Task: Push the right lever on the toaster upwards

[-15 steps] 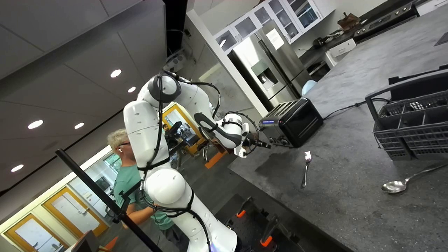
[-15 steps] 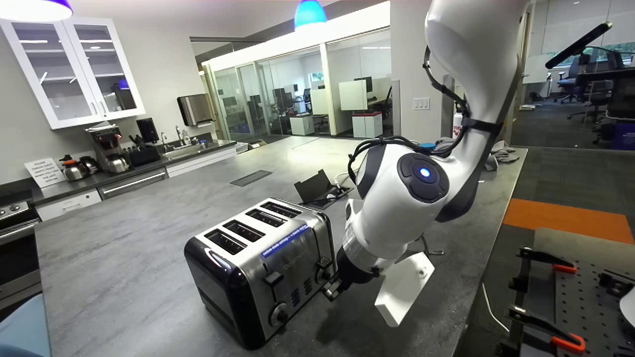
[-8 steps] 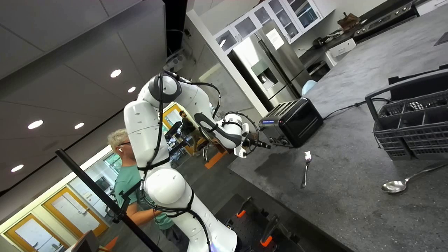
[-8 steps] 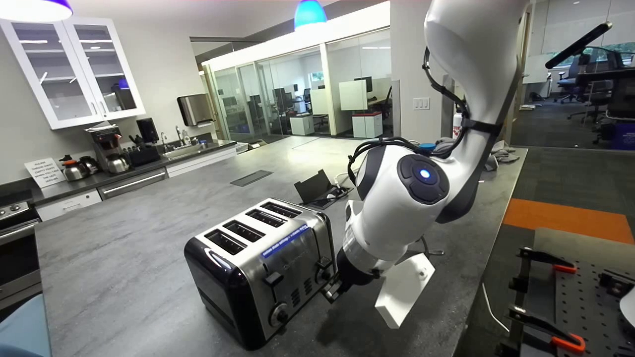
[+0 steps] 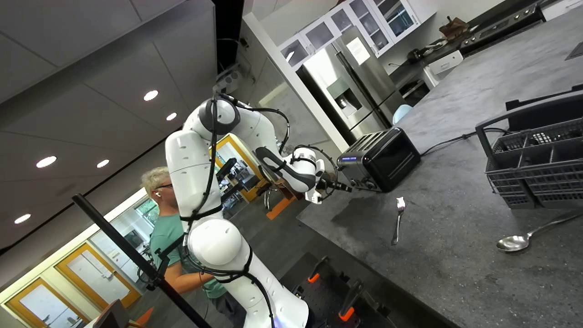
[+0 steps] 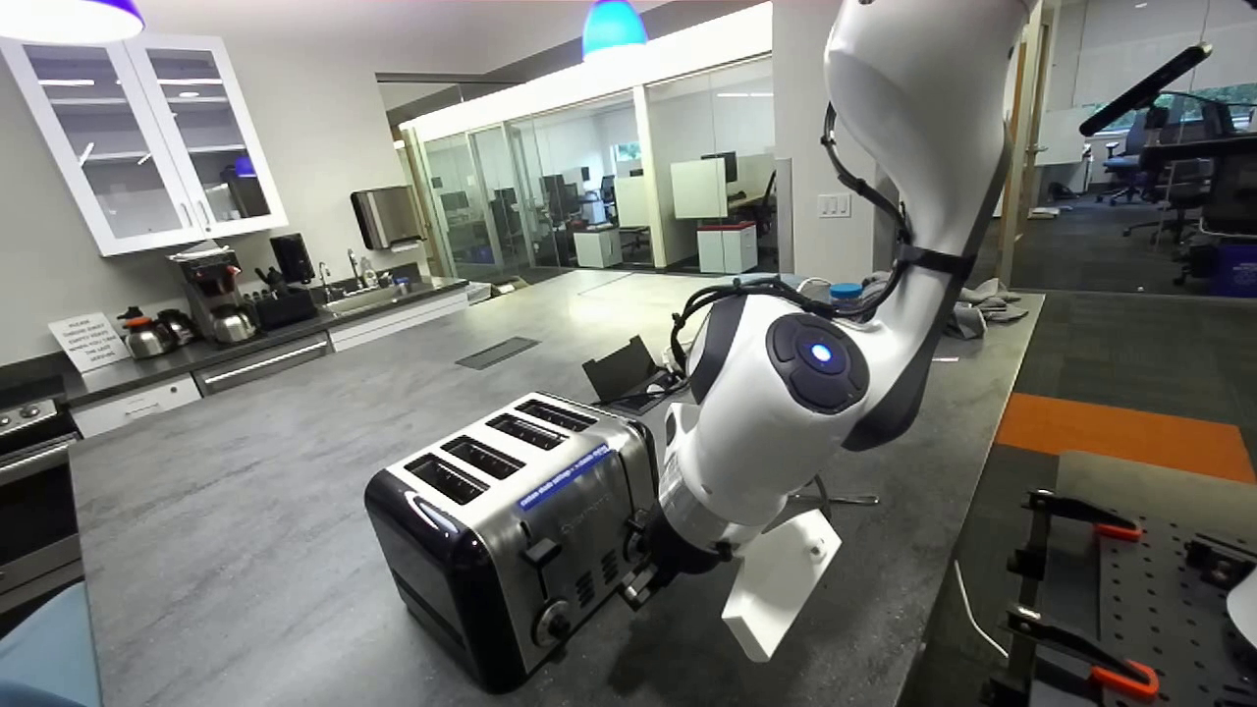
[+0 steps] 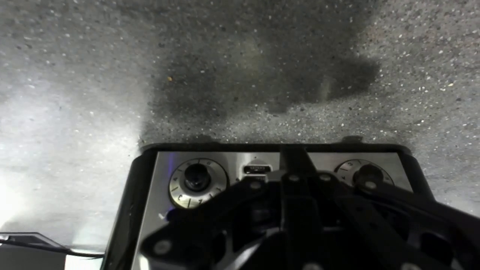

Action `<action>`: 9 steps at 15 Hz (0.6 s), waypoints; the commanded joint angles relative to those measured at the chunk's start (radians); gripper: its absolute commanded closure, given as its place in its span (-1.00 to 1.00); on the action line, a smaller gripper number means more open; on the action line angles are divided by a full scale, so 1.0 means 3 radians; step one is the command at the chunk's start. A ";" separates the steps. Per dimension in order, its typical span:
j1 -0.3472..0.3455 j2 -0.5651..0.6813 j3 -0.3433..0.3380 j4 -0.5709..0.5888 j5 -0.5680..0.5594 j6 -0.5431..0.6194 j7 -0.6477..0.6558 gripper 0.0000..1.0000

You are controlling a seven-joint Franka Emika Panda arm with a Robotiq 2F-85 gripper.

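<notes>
Toaster [image 6: 506,550], four-slotted and boxy, silvery metal with glossy black ends, stands left of the lower centre in an exterior view, on a mottled grey counter [image 6: 285,422]. Its black left lever [image 6: 540,552] shows plainly; its black right lever [image 6: 640,518] is partly hidden by the black metal gripper [image 7: 296,161]. In the wrist view the gripper's two halves lie together, between two round silvery dials [image 7: 198,180]; whether they touch the toaster cannot be told. In an exterior view a shiny metal fork [image 5: 397,221] lies right of the lower centre, and a shiny metal spoon [image 5: 513,243] at lower right, below a dark grey slatted basket [image 5: 505,184].
</notes>
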 commanded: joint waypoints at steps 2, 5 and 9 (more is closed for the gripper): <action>0.0014 0.0167 -0.0022 0.0184 0.0039 -0.0056 -0.0140 1.00; 0.0023 0.0236 -0.0043 0.0260 0.0041 -0.0106 -0.0173 1.00; 0.0027 0.0325 -0.0056 0.0352 0.0040 -0.0179 -0.0166 1.00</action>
